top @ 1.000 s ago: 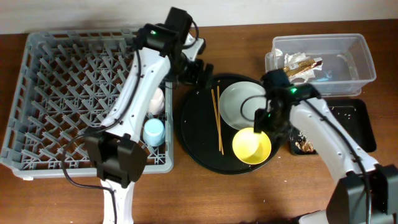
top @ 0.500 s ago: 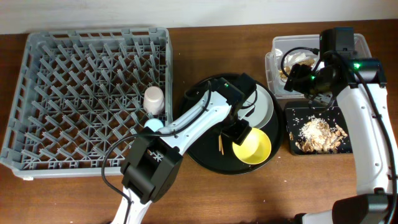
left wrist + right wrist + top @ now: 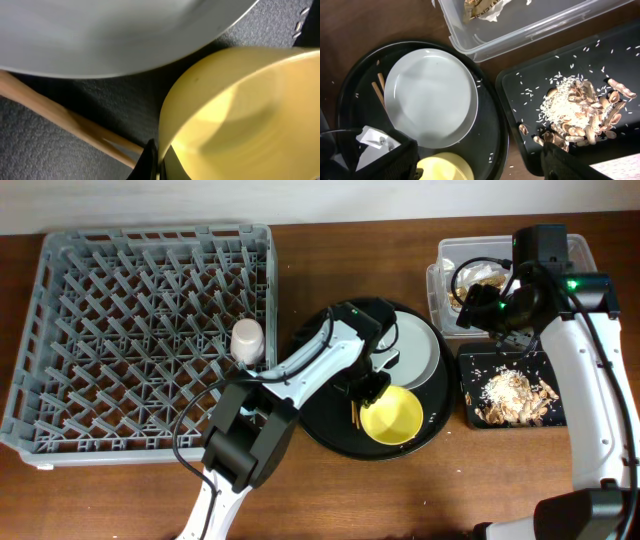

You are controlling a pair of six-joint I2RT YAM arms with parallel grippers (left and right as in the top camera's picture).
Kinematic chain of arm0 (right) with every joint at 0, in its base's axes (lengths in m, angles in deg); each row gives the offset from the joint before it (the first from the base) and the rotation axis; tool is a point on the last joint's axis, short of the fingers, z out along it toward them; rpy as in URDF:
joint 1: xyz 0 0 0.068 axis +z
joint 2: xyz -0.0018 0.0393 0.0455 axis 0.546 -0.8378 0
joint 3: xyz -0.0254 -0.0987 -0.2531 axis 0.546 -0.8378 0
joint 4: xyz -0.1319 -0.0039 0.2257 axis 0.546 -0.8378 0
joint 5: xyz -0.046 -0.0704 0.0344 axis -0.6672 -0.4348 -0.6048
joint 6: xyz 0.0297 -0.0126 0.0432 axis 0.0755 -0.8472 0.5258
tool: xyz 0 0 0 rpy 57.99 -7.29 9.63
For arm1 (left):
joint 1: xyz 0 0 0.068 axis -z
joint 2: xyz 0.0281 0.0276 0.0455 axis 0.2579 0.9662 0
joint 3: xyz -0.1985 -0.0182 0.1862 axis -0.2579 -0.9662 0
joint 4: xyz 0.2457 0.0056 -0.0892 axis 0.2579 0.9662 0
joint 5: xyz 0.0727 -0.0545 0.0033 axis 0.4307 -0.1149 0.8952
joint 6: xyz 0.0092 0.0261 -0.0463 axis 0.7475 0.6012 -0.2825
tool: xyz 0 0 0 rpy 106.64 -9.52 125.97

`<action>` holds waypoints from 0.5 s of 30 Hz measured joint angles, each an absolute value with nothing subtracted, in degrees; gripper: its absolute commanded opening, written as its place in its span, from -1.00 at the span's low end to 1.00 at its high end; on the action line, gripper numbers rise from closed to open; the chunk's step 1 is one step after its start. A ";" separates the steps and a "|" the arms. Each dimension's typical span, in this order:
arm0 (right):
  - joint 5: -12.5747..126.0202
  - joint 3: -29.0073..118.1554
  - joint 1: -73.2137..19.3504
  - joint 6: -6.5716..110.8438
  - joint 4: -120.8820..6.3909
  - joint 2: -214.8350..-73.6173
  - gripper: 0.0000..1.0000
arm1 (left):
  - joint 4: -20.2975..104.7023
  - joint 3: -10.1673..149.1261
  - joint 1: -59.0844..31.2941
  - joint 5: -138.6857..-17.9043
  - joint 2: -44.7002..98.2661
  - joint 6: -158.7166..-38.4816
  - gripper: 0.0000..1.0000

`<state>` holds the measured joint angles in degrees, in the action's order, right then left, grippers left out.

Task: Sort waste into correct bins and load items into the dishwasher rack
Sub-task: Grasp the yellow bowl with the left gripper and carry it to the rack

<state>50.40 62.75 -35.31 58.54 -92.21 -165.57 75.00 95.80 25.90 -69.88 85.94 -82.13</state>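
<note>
My left gripper (image 3: 372, 387) (image 3: 157, 162) is shut on the far-left rim of the yellow bowl (image 3: 393, 416) (image 3: 240, 110), one finger inside and one outside. The bowl sits on the round black tray (image 3: 320, 415) beside the grey-white plate (image 3: 415, 350) (image 3: 110, 30) (image 3: 430, 95). Wooden chopsticks (image 3: 355, 416) (image 3: 60, 115) lie partly under the arm. The pink cup (image 3: 247, 337) stands in the grey dishwasher rack (image 3: 60, 330). My right gripper (image 3: 510, 320) (image 3: 479, 150) hangs open and empty over the bins. Crumpled paper with a wrapper (image 3: 480, 280) (image 3: 480, 7) lies in the clear tub (image 3: 560, 260) (image 3: 530, 30). Food scraps (image 3: 510, 392) (image 3: 580, 110) fill the shallow black tray (image 3: 470, 370) (image 3: 530, 95).
The left arm (image 3: 300, 365) stretches from the rack's right edge across the round tray. The clear tub and the shallow black tray stand close together at the right, the right arm (image 3: 590, 370) running along their right side. Bare wood shows along the table's front.
My left gripper has come down from the round tray's far edge to the bowl and shut on its rim; the bowl slid slightly left. The right arm moved from the bowl to the bins.
</note>
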 measured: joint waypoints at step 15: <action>50.00 62.75 -35.31 58.52 -91.79 -165.66 0.61 | 97.14 135.44 11.71 -20.20 86.86 -91.00 -0.99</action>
